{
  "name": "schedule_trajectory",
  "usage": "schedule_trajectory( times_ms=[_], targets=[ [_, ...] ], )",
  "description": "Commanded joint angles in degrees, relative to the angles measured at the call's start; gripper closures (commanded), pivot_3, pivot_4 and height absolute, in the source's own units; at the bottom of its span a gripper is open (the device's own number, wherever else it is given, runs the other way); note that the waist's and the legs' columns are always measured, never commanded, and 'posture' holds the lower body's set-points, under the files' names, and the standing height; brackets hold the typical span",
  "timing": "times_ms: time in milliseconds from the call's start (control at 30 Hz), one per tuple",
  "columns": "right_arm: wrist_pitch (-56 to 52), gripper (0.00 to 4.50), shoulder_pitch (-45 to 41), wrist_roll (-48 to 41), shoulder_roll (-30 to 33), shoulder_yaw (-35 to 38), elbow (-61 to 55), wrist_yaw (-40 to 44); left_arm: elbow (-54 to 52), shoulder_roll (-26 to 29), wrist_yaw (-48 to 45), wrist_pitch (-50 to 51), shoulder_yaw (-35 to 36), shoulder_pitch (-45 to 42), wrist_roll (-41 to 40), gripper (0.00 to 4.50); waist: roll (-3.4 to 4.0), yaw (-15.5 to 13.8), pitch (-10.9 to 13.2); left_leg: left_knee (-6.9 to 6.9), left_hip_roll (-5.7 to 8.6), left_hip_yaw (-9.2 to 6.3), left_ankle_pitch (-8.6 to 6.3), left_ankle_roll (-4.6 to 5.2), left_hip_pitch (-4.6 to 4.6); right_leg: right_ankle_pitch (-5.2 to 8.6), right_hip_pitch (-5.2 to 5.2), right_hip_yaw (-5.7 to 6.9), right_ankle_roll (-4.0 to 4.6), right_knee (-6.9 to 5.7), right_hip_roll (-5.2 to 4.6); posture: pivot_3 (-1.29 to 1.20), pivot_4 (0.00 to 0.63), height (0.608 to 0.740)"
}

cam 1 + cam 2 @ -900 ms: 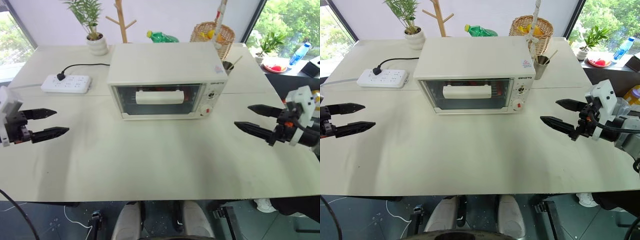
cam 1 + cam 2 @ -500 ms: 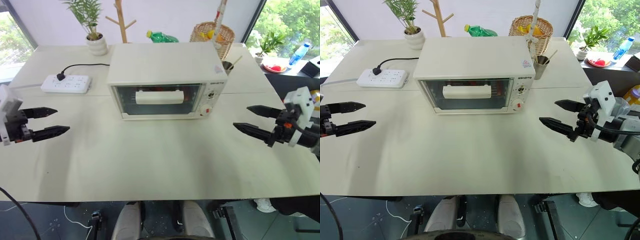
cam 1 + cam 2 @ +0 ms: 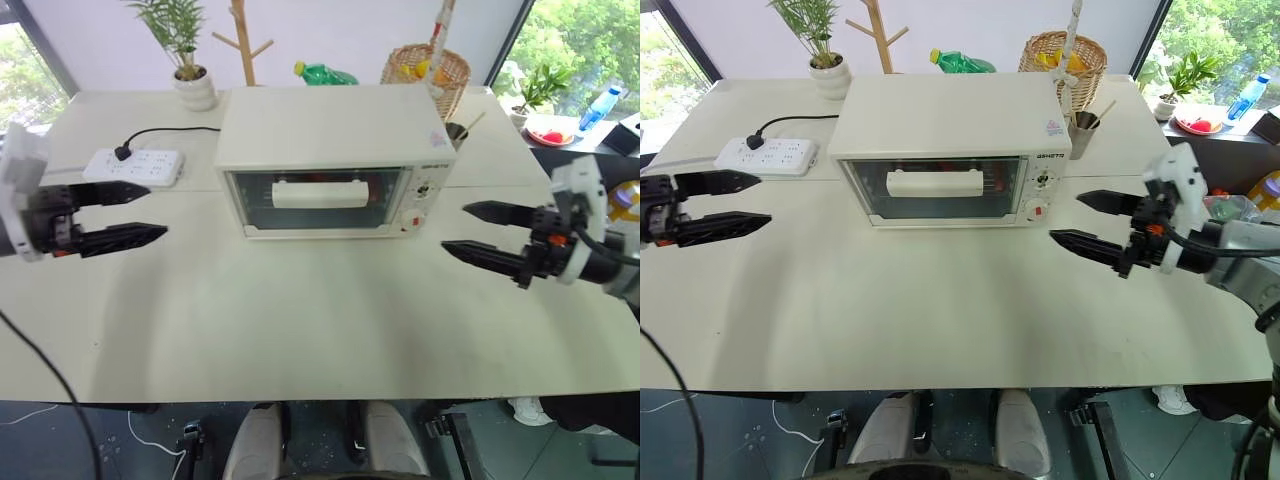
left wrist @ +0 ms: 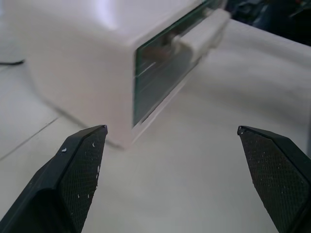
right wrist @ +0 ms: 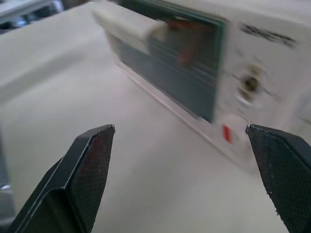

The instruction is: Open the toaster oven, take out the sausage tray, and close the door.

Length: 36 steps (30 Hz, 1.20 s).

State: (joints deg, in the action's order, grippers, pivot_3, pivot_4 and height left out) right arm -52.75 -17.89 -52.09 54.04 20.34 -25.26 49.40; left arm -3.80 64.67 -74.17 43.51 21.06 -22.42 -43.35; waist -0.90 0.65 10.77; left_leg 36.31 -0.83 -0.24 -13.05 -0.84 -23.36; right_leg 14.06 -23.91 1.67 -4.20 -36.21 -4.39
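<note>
Left eye view: the toaster oven (image 3: 335, 160) stands toward the rear middle of the pale table (image 3: 300, 320), its door (image 3: 318, 198) shut and the cream bar handle (image 3: 319, 194) lying across the upper glass; a dim reddish shape behind the glass is judged to be the sausage tray (image 3: 322, 180), inside the oven. The left gripper (image 3: 138, 212) hangs over the table well to the oven's left, its two black fingers spread apart and holding nothing; the right gripper (image 3: 476, 231) hangs to the oven's right, near the knob panel, fingers likewise apart and empty. Right eye view: the same layout, with a power strip (image 3: 765, 156), a potted plant (image 3: 820, 50), a wicker basket (image 3: 1061, 55) and a metal cup (image 3: 1080, 131) around the oven, all clear of both arms. Left wrist view: the fingers (image 4: 77, 174) frame the oven's left front corner and the glass edge, with the handle seen side-on; nothing lies between them. Right wrist view: the fingers (image 5: 87, 170) frame the lower right of the oven front, with its knobs and red mark, and the door glass shows reddish content behind it. As a judgement, no step of the task is done: the door has yet to be opened, the tray withdrawn, and the door closed again.
</note>
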Motion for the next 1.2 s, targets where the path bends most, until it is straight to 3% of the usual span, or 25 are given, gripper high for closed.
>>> schedule_trajectory(
  times_ms=[33,233,433,767,1200],
  targets=[
    [-0.54,0.07,-4.63,-2.34,-3.08,-4.67,-3.19,-2.48,-1.67,-0.68,-0.92,0.7,-3.71,-4.33,-1.28,0.0,-0.02,0.11,-0.01,0.0,0.0,0.0,0.0,0.0,-0.01,0.0,-0.02,0.0,-0.01,0.0,0.03,0.0,0.15,0.74],
    [2.65,0.07,-11.89,5.53,-11.48,-17.07,0.37,-6.6,2.48,-4.25,-3.51,-0.75,-13.45,-16.43,2.02,0.0,-0.05,0.01,-0.01,0.08,0.04,-0.04,0.0,0.0,-0.05,-0.02,-0.02,-0.06,-0.01,-0.03,0.23,0.0,0.15,0.74],
    [5.95,0.07,-15.42,12.99,-16.77,-23.65,5.18,-8.19,4.51,-6.78,-5.54,-0.99,-17.1,-21.4,3.74,0.0,-0.05,0.03,-0.01,0.12,0.03,-0.06,0.0,0.01,-0.09,-0.03,-0.05,-0.09,-0.03,-0.06,0.3,0.0,0.15,0.74],
    [7.16,0.07,-17.65,16.34,-19.5,-24.84,6.47,-6.93,3.91,-6.91,-5.98,-0.71,-16.58,-20.56,4.19,0.0,-0.04,0.15,-0.01,0.16,-0.12,-0.11,0.0,0.01,-0.09,-0.05,-0.13,-0.15,-0.01,-0.2,0.51,0.0,0.15,0.74],
    [4.49,0.07,-18.07,11.54,-19.6,-23.64,-0.04,-4.04,6.32,-8.25,-6.44,-2.4,-17.29,-22.02,5.96,0.0,-0.04,0.17,-0.01,0.15,-0.17,-0.1,0.0,0.02,-0.1,-0.05,-0.21,-0.21,0.02,-0.23,0.59,0.0,0.15,0.74]
  ],
)
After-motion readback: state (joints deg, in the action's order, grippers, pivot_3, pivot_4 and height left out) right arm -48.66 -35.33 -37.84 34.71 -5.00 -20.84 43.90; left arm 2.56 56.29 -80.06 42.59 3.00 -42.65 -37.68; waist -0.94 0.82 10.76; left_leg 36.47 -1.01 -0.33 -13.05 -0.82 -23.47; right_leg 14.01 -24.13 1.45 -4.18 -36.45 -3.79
